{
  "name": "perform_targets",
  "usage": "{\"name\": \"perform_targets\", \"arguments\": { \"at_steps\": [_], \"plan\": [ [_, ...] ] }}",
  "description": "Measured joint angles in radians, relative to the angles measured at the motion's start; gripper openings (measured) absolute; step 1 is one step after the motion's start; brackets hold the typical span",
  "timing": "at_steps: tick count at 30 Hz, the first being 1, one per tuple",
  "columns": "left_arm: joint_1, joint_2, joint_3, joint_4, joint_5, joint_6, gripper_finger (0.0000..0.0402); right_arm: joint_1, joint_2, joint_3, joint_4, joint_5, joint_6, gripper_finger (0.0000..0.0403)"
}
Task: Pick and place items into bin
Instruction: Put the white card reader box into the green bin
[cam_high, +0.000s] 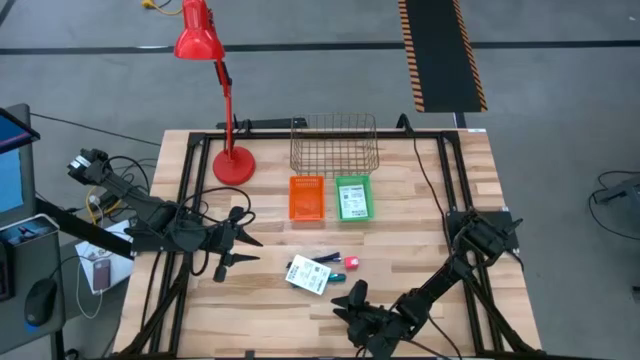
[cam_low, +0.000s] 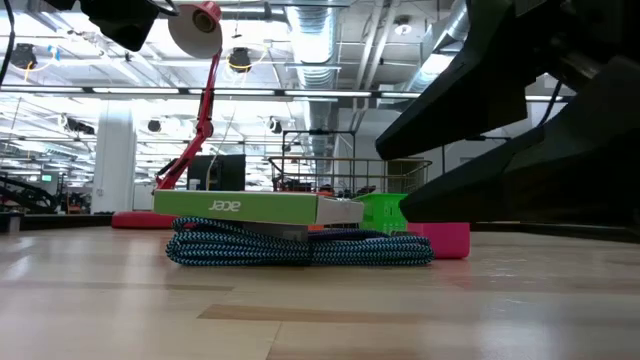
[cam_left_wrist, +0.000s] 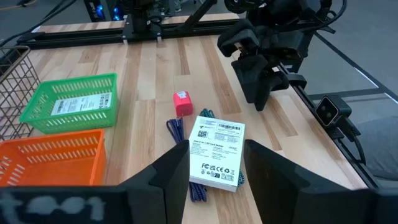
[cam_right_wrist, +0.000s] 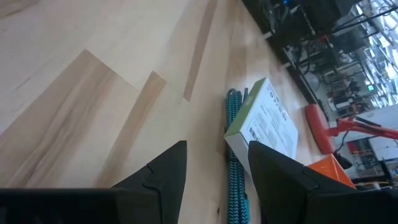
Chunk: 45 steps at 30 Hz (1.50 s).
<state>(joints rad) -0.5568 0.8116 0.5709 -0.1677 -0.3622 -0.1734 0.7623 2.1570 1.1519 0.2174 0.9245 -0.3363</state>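
A flat white box with black print (cam_high: 308, 275) (cam_left_wrist: 216, 152) lies on a coil of blue-teal braided cable (cam_low: 300, 248) (cam_right_wrist: 233, 155) at the table's middle, toward the near edge. A small red-pink piece (cam_high: 352, 263) (cam_left_wrist: 182, 102) stands on the wood just right of it. My right gripper (cam_high: 347, 298) (cam_right_wrist: 217, 149) is low over the table on the box's near right side. It is open, points at the box and cable, and has nothing between its fingers. My left gripper (cam_high: 252, 250) hovers to the left of the box, open and empty.
An orange bin (cam_high: 306, 197) and a green bin (cam_high: 353, 198) with a white card in it stand side by side behind the items. Behind them is a wire basket (cam_high: 333, 145). A red desk lamp (cam_high: 232, 160) stands at the far left. Bare wood lies along the near edge.
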Motion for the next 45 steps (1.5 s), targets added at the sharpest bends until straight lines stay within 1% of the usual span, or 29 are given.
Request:
{"name": "perform_targets", "arguments": {
  "at_steps": [10,18,23,35,40,45],
  "plan": [
    [0.000,0.000,0.000,0.000,0.000,0.000,0.0141,-0.032,0.000,-0.001,0.003,-0.019,-0.003,0.0166],
    [0.000,0.000,0.000,0.000,0.000,0.001,0.0142,-0.042,0.001,0.000,-0.024,-0.010,-0.002,0.0166],
    [0.000,0.000,0.000,0.000,0.000,0.001,0.0141,-0.056,0.000,0.000,-0.017,-0.011,-0.061,0.0166],
    [0.000,0.000,0.000,-0.002,0.000,0.002,0.0141,-0.085,-0.001,0.000,-0.018,-0.032,-0.119,0.0167],
    [0.000,0.000,0.000,-0.004,0.000,0.002,0.0141,-0.086,-0.001,0.000,-0.018,-0.031,-0.120,0.0177],
    [0.000,0.000,0.000,-0.005,0.000,0.002,0.0142,-0.087,-0.001,0.000,-0.019,-0.030,-0.120,0.0195]
  ]
}}
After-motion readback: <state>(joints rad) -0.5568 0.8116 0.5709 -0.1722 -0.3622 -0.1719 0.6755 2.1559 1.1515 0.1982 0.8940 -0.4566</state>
